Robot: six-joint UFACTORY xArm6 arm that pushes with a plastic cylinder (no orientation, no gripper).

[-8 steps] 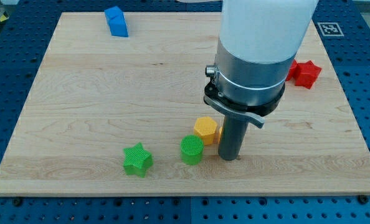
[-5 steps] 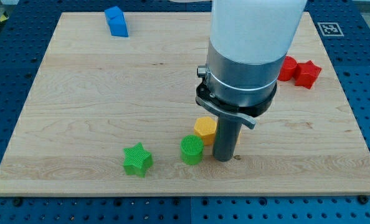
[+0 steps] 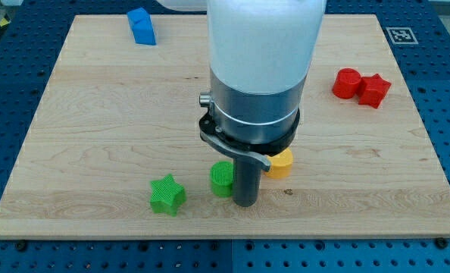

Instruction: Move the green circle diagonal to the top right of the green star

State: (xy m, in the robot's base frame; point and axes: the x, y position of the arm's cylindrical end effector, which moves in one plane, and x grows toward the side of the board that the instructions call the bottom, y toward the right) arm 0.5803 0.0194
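The green circle (image 3: 221,179) stands near the board's bottom edge, partly hidden by my rod. My tip (image 3: 245,202) rests on the board right against the circle's right side, slightly below it. The green star (image 3: 167,195) lies to the view's left of the circle, a little lower, with a gap between them. The arm's large white and grey body fills the middle of the view.
A yellow block (image 3: 279,163) pokes out right of the rod. A blue block (image 3: 141,26) sits at the top left. A red cylinder (image 3: 347,83) and a red star (image 3: 374,89) sit at the right. The wooden board (image 3: 96,114) ends just below the star.
My tip has moved to the view's left, past the yellow block, up against the green circle. The circle has slid slightly left toward the star. The red cylinder is uncovered now.
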